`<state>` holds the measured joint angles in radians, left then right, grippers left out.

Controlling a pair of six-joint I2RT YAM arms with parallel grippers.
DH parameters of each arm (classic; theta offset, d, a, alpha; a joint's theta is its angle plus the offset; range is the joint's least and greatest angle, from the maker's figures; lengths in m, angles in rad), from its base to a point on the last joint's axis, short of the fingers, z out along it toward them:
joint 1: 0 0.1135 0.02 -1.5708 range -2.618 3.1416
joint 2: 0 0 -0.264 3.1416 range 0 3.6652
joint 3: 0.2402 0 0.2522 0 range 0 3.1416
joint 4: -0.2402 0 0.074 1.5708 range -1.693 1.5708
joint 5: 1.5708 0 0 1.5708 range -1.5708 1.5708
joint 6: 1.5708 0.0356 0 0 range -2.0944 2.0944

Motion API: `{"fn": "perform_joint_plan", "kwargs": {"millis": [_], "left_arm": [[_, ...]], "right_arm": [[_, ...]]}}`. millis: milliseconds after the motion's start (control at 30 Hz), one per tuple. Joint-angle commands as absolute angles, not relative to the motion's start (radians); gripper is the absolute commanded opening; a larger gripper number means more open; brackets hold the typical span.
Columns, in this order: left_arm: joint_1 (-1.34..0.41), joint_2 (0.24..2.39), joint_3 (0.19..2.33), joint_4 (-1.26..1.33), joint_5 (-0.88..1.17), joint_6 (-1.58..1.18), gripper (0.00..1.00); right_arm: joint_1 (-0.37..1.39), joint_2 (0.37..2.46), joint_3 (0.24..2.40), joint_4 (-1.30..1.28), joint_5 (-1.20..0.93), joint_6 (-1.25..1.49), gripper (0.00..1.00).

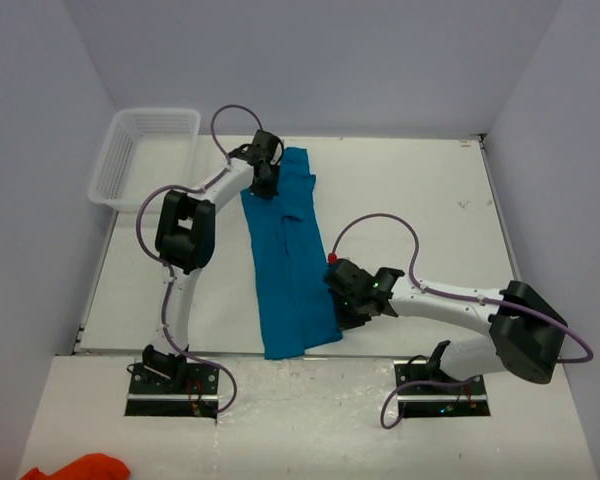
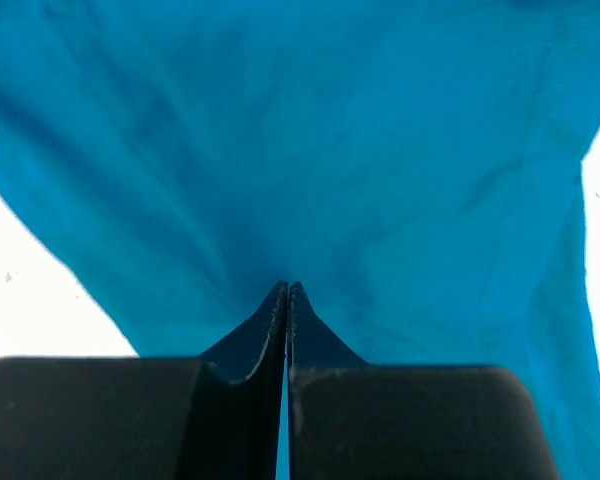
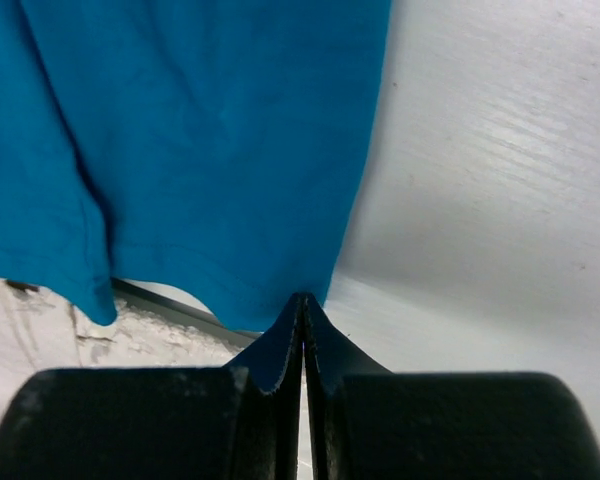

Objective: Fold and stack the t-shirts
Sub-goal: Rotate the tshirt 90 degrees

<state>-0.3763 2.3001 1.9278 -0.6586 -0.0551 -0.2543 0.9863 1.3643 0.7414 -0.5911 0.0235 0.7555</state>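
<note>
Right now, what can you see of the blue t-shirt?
The t-shirt is plain teal-blue, thin and soft-looking, folded into a long narrow strip lying on the white table, creased along its middle. The left gripper is shut, pinching its far end; the right gripper is shut on its near right hem corner.

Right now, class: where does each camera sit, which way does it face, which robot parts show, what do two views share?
Top external: above, behind the bases, looking down at the table; left arm, right arm, t-shirt, basket.
Left wrist: on the left arm, looking along its shut left end effector pinching shirt fabric.
Right wrist: on the right arm, looking along its shut right end effector pinching the shirt's corner.
Both wrist views share the t-shirt.
</note>
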Motion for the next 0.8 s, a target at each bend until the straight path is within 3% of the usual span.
{"fn": "perform_joint_plan", "kwargs": {"millis": [0,567,767], "left_arm": [[-0.377,2.341,1.983,-0.624,-0.048,-0.262,0.00],[-0.341,2.612,2.308,-0.638,0.049,-0.212,0.00],[-0.328,2.612,2.309,-0.611,0.074,-0.207,0.00]], "right_arm": [[0.991,1.367,0.750,-0.520,-0.028,0.785,0.00],[1.066,1.626,0.773,-0.437,-0.089,0.871,0.00],[1.068,1.687,0.834,-0.462,-0.052,0.856,0.00]]}}
